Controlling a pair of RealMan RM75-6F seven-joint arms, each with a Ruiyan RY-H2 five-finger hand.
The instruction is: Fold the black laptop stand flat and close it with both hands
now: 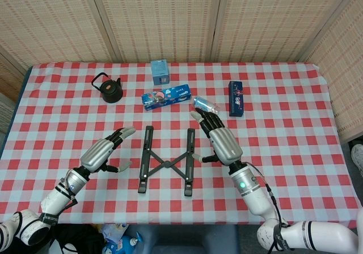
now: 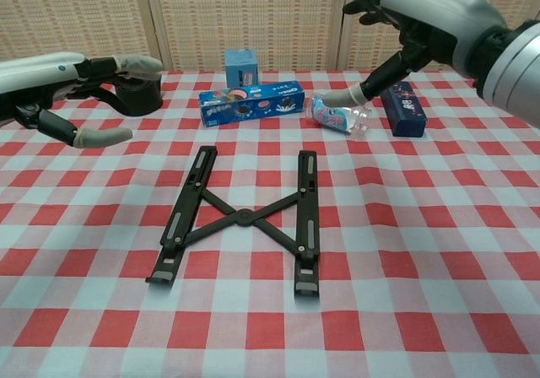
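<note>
A red-and-white checked cloth (image 1: 295, 152) covers the table, backed by woven wicker screen panels (image 1: 164, 18). In the head view, a black kettle (image 1: 110, 88) with its handle raised stands at about 10 o'clock. A small light-blue box (image 1: 160, 71) sits upright near 12 o'clock, with a long blue snack box (image 1: 165, 97) lying just in front of it. A clear plastic bottle (image 1: 205, 105) lies on its side toward 1 o'clock, near a dark blue carton (image 1: 235, 98).
</note>
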